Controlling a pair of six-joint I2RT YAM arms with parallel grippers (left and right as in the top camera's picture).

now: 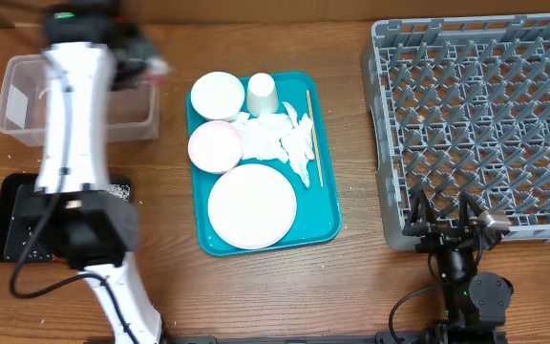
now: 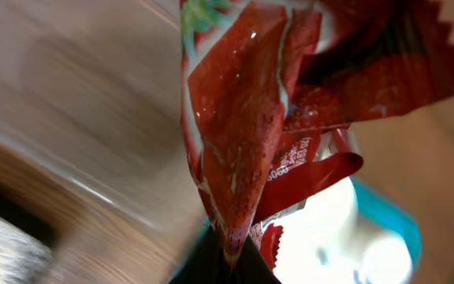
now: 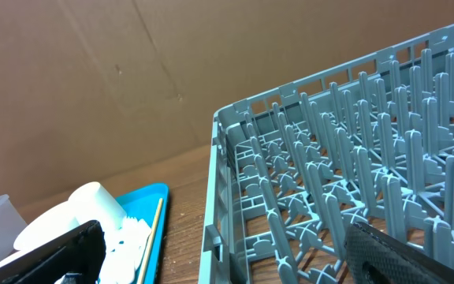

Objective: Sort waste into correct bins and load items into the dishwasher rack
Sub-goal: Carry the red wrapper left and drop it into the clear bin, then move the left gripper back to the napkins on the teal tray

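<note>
My left gripper is shut on a red foil wrapper, which hangs over the right end of the clear tub; the wrapper's tip is pinched where the jaws meet. The black tray lies below the tub, partly hidden by my left arm. On the teal tray sit a white bowl, a pink bowl, a cup, a plate and crumpled napkins. My right gripper stands open at the front edge of the grey dishwasher rack, nothing between its fingers.
A thin wooden stick lies along the teal tray's right side. Pale crumbs are scattered at the black tray's upper right corner. In the right wrist view the rack's wall stands close ahead, with the cup at left.
</note>
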